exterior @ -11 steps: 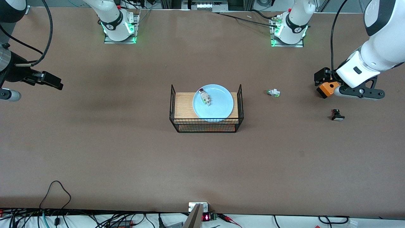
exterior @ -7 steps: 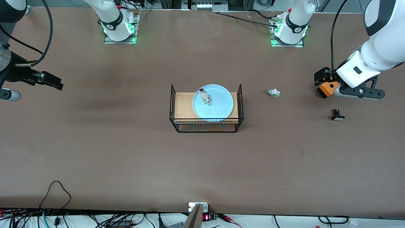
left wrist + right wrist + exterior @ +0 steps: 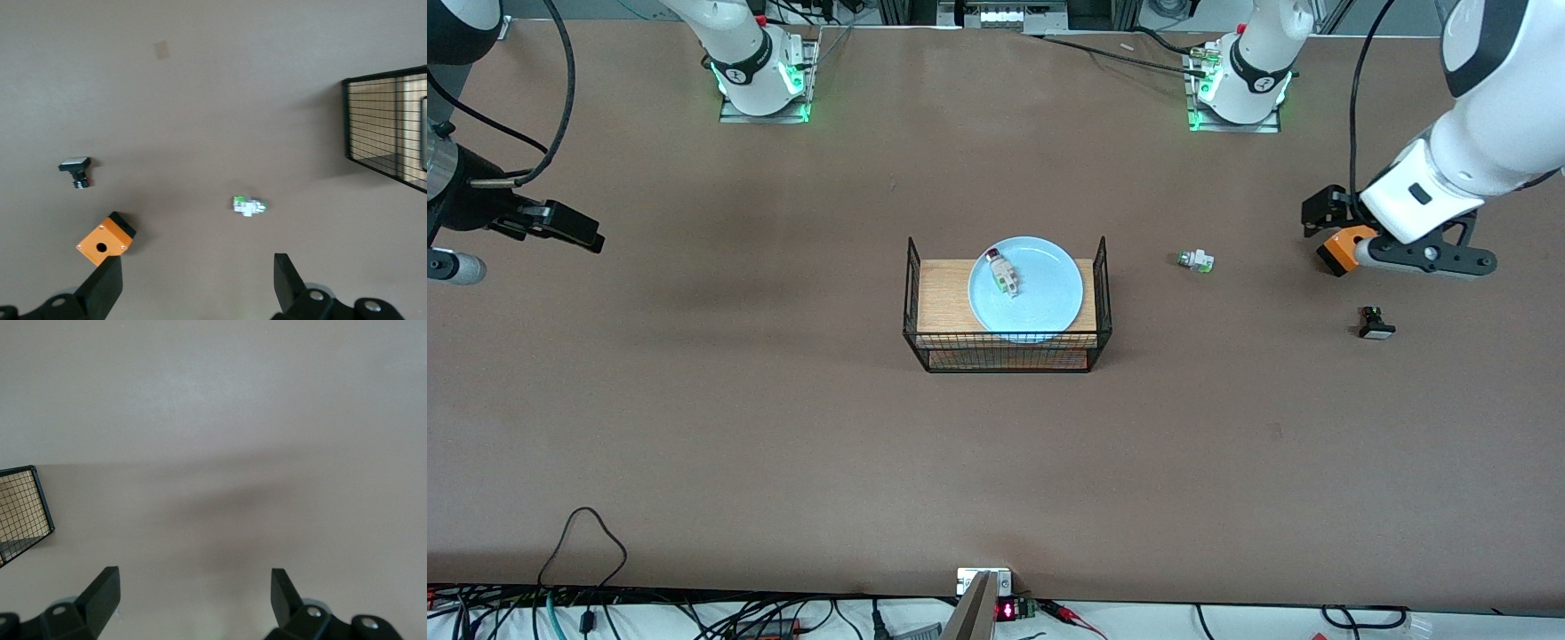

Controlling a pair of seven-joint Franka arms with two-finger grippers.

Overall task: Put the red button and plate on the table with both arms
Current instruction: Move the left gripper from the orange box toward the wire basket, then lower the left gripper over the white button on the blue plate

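Red button (image 3: 1002, 273) lying on plate (image 3: 1049, 307), plate in wire rack (image 3: 1008, 356) mid-table (image 3: 783, 427). Left gripper (image 3: 197, 283) fingers wide apart, empty, over an orange box (image 3: 104, 243). Right gripper (image 3: 193, 595) likewise spread, empty, over bare tabletop. Button judged light, rigid: pinch across body. Plate stiff, probably slick, breakable: grip at rim.

1. The table (image 3: 783, 427) has a matt brown surface, smooth and faintly mottled.
2. The rack (image 3: 1008, 307) is thin black wire mesh with a pale wood-grain floor.
3. The plate (image 3: 1040, 298) looks smooth and slightly glossy, light blue.
4. The red button (image 3: 1002, 273) looks like whitish plastic.
5. The orange box (image 3: 105, 243) looks like matt plastic.
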